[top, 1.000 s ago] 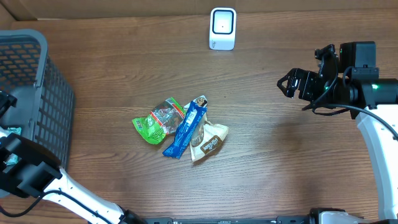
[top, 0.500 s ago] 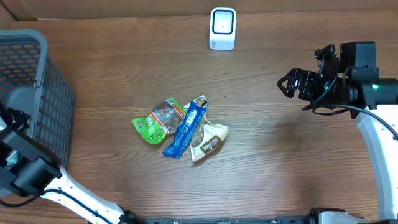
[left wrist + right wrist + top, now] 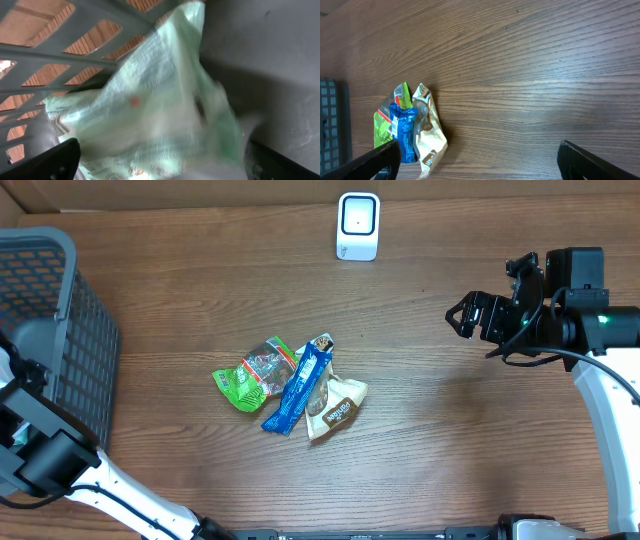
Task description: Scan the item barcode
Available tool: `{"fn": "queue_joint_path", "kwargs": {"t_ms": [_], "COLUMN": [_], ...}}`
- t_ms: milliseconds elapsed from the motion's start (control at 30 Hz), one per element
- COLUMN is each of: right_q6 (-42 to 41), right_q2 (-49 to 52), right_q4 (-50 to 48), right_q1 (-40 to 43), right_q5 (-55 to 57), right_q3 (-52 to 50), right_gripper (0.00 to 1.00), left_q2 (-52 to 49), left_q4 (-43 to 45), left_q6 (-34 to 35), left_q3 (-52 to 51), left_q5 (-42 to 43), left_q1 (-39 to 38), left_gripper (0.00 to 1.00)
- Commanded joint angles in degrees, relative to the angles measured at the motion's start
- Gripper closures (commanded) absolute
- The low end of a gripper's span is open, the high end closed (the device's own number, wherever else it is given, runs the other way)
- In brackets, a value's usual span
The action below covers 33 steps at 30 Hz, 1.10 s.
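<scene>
The white barcode scanner (image 3: 358, 225) stands at the table's far edge. A green packet (image 3: 250, 373), a blue bar (image 3: 299, 387) and a tan packet (image 3: 335, 407) lie in a heap mid-table, also seen as the blue bar (image 3: 402, 131) and tan packet (image 3: 431, 135) in the right wrist view. My left gripper (image 3: 165, 160) is inside the grey basket (image 3: 55, 310), jaws wide apart. A pale green packet (image 3: 150, 100) shows blurred between and beyond them. My right gripper (image 3: 470, 315) hovers open at the right, well clear of the heap.
The basket's grid wall (image 3: 60, 55) stands close on the left of the left gripper, its dark floor (image 3: 270, 75) to the right. Bare wood (image 3: 520, 75) lies between the right gripper and the heap.
My left arm has shifted slightly in the basket and its jaws have widened. The right arm and the heap have not moved.
</scene>
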<state>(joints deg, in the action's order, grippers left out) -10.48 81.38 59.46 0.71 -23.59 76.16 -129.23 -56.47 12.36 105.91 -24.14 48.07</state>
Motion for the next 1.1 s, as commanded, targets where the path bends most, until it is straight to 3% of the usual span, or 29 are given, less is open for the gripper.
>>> {"fn": "queue_joint_path", "kwargs": {"t_ms": [0,67,100,167,200,433,667,900,933,967,1033,1067], "right_q6": [-0.09,-0.09,-0.09,-0.09,-0.09,-0.07,-0.07,-0.04,-0.04,-0.04,-0.04,-0.02], "right_q2": [-0.13,-0.13,-0.13,-0.13,-0.13,-0.13,-0.13,-0.13,-0.13,-0.13,-0.13,-0.13], "right_q4": [-0.20,-0.20,-0.20,-0.20,-0.20,-0.22,-0.33,-0.22,-0.20,-0.20,-0.09,0.04], "right_q1": [0.15,0.15,0.15,0.15,0.15,0.15,0.15,0.15,0.15,0.15,0.15,0.15], "right_q5": [-0.09,-0.07,-0.07,-0.09,-0.07,-0.07,-0.07,-0.07,-0.07,-0.07,-0.07,-0.07], "right_q3": [1.09,1.09,1.09,1.09,1.09,1.09,1.09,1.09,1.09,1.09,1.09,1.09], "right_gripper": [0.00,0.00,0.00,0.00,0.00,0.00,0.00,0.00,0.00,0.00,0.00,0.00], "left_q2": [-1.18,-1.18,-1.18,-1.18,-1.18,-1.18,-1.18,-1.16,-1.16,-1.16,-1.16,-1.16], "left_q4": [0.20,-0.04,-0.20,-0.76,-1.11,-2.93,-3.87,-6.78,-7.58,-8.24,-9.03,-8.98], "left_q6": [-1.79,-1.33,-0.61,0.55,1.01,1.38,-3.13,-7.06,-8.48,-9.90,-10.93,-10.93], "left_q3": [-3.54,-3.54,-3.54,-3.54,-3.54,-3.54,-3.54,0.87,2.38,3.89,6.38,7.15], "left_q5": [-1.79,-1.70,-1.70,-0.76,0.04,8.04,23.61,23.32,23.30,23.06,19.71,17.18], "left_q1": [-0.22,-0.22,-0.24,-0.33,-0.42,-1.64,-6.08,-10.62,-10.73,-10.73,-10.69,-10.60], "left_gripper": [0.11,0.27,0.43,0.88,0.96,0.96,0.96,0.96,0.84,0.64,0.42,0.25]}}
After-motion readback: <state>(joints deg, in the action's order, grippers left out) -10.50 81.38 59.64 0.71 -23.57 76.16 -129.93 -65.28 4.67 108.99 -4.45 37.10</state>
